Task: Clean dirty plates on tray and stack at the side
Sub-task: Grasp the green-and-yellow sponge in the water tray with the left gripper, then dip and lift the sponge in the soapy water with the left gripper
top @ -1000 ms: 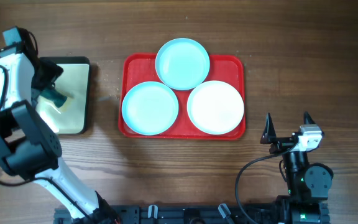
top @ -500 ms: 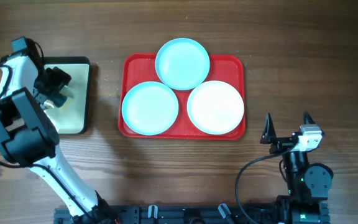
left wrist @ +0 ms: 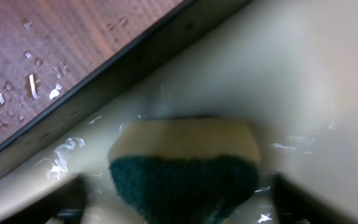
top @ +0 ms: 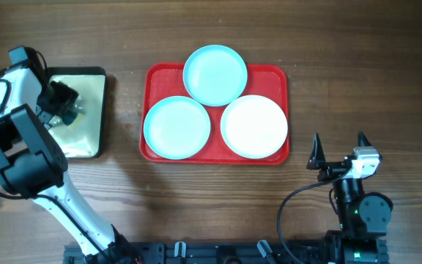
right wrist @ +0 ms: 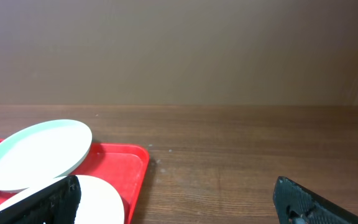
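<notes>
Nothing is cleaned or stacked yet, by my reading. All three plates lie on the red tray (top: 160, 75) at the middle of the table (top: 357, 44): one blue plate (top: 215, 75) at the tray's 12 o'clock, overlapping its far rim, the second blue plate (top: 176, 127) at 8 o'clock, and the white plate (top: 253, 126) at 4 o'clock. No plate stands at the side.

I have the left gripper (left wrist: 176, 190) out at 9 o'clock, down inside the small cream tray (top: 100, 81). Its jaws are spread to either side of the sponge (left wrist: 185, 158), with a sliver of gap showing on both sides, so I judge it is not clamped on the sponge yet. The tray bottom around it looks wet.

The right gripper (top: 338, 144) sits at 4 o'clock, well apart from the red tray, jaws wide and holding nothing.

So I put us at the very first step, fetching the sponge. The wiping of each plate and the stacking all remain.
</notes>
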